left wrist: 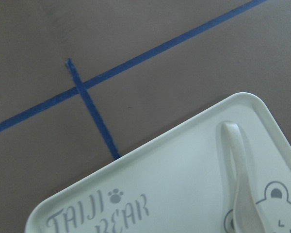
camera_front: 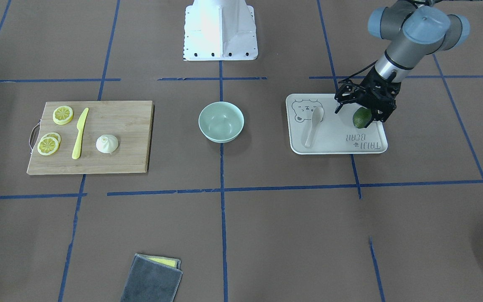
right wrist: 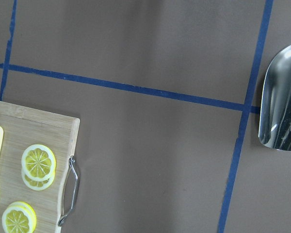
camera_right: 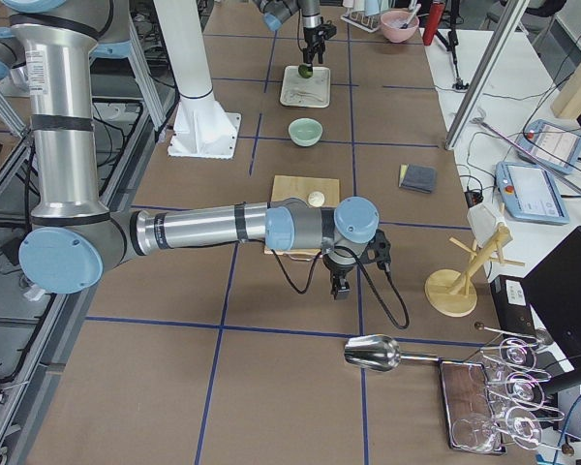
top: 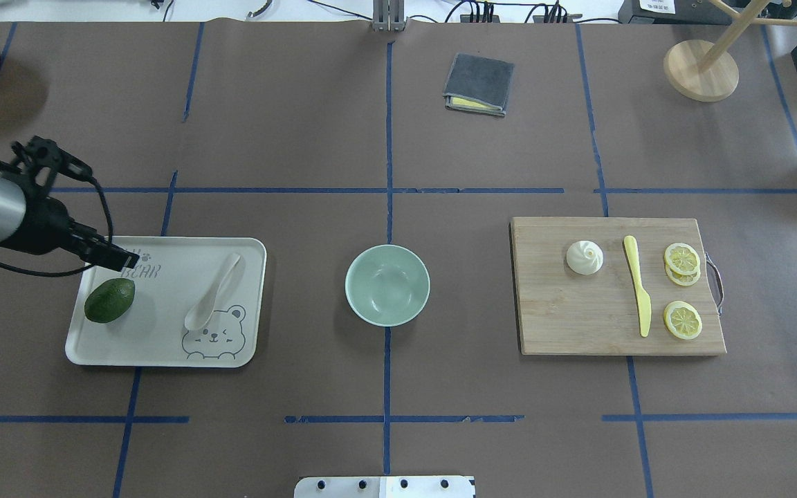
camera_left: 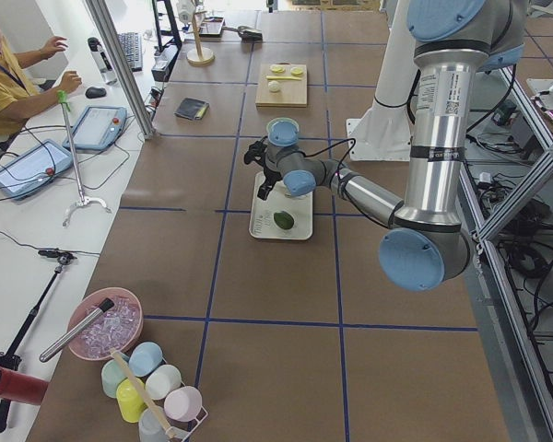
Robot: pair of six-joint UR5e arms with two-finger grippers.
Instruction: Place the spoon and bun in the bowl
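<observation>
Above the lettered far edge of the tray (top: pixel 156 318), the left pincer (top: pixel 120 259) hangs clear of everything, and its fingers are spread. An avocado (top: pixel 109 300) lies just beside it on the tray. The spoon (top: pixel 213 294) lies further along, its scoop by the printed bear and its handle pointing to the far rim. It looks light, stiff and glossy, so probably slippery. The best hold is likely across the thick handle, which leaves the scoop free. The bowl (top: pixel 371 304) stands empty at the middle of the table (top: pixel 301 138), well apart from the tray. Beyond it, on a wooden cutting board (top: pixel 578 318), the bun (top: pixel 584 257) sits upright near a yellow knife (top: pixel 637 287) and lemon slices (top: pixel 682 320). The bun seems light and possibly soft, so a gentle pinch across its round sides, below the pleats, should suit. The right pincer (camera_right: pixel 340 287) hovers off the board's outer end near a metal scoop (right wrist: pixel 281 111), and it is open too.
</observation>
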